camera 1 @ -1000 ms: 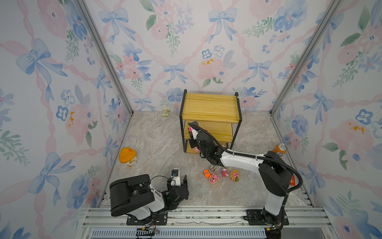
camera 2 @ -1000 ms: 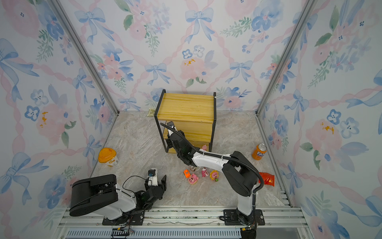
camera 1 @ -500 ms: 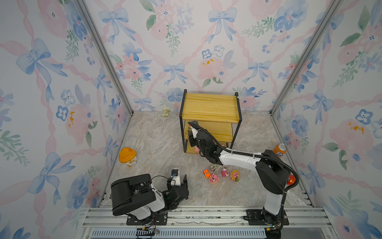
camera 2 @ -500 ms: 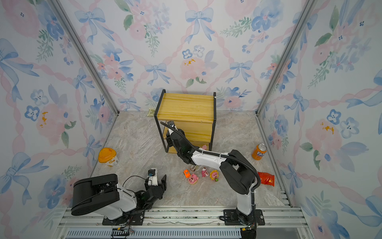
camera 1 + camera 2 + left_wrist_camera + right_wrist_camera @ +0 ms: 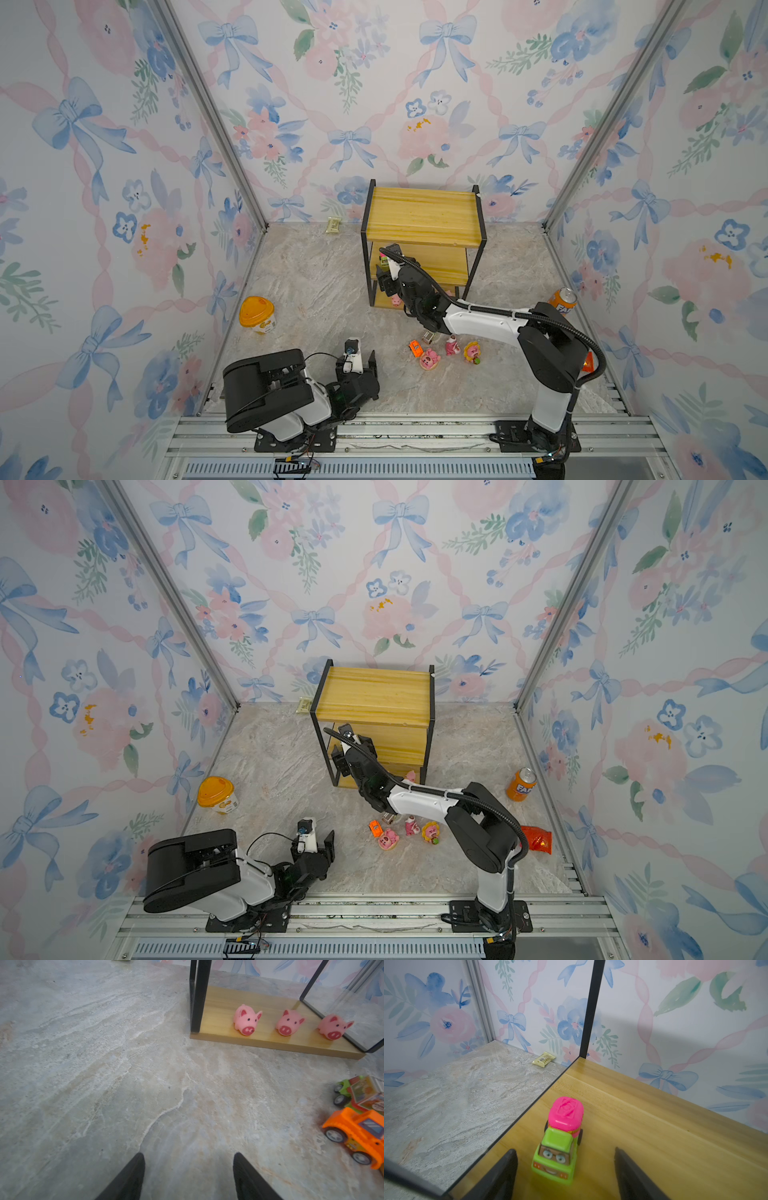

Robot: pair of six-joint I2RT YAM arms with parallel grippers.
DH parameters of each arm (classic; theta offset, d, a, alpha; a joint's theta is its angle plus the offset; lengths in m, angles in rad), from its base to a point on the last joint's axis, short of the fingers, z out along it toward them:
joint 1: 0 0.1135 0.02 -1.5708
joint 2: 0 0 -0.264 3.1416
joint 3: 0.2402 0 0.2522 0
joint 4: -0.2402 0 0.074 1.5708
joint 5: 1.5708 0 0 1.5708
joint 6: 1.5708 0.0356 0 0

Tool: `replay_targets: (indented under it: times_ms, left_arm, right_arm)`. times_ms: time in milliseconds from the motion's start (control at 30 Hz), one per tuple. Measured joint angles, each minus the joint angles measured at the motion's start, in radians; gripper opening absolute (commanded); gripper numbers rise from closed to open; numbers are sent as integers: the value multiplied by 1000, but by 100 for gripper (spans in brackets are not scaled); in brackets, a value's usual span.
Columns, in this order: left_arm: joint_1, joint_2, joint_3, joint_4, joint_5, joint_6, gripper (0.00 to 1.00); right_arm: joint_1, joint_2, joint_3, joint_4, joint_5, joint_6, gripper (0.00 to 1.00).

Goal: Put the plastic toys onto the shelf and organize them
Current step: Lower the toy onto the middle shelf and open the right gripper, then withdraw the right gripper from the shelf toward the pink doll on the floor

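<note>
The shelf (image 5: 424, 216) stands at the back middle. My right gripper (image 5: 564, 1149) reaches in over the middle board (image 5: 643, 1126) and is open. The pink-green car (image 5: 559, 1140) stands on that board between the fingers, touching neither. Three pink pigs (image 5: 247, 1020) sit in a row on the bottom board (image 5: 218, 1001). On the floor in front lie the orange car (image 5: 414, 346), the grey-green car (image 5: 428, 336) and three pink figurines (image 5: 451, 345). My left gripper (image 5: 188, 1155) rests low near the front rail, open and empty.
An orange-lidded yellow tub (image 5: 257, 316) stands at the left. An orange soda can (image 5: 562, 301) stands by the right wall, with a red packet (image 5: 536, 839) in front of it. A small pale packet (image 5: 333, 225) lies by the back wall.
My right gripper has opened and let go of the pink-green car, which now stands on the middle board. The left arm has not moved.
</note>
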State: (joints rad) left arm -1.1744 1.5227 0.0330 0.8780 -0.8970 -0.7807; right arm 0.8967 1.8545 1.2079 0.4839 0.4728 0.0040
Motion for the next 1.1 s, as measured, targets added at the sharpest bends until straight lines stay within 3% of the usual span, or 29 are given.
replay_targets:
  times_ms: [267,533,733,900,1100]
  left_arm:
    - [3,16,6,8,-6,1,68]
    - [3,14,17,-9,2,31,68]
    - [-5,9,77,-34,89,130,68]
    - [-12,24,123,21,182,239,68]
    - [-12,103,175,83,282,330,68]
  right_arm:
    - [36,-75,-78,-8,39,-54,82]
    - [88,-309,-207,-60,68,-76,82]
    - [150,-572,-268,-255,83,-44,82]
    - [161,-848,-372,-448,109,56,82]
    - [161,-1072,-464,-684,168,192,81]
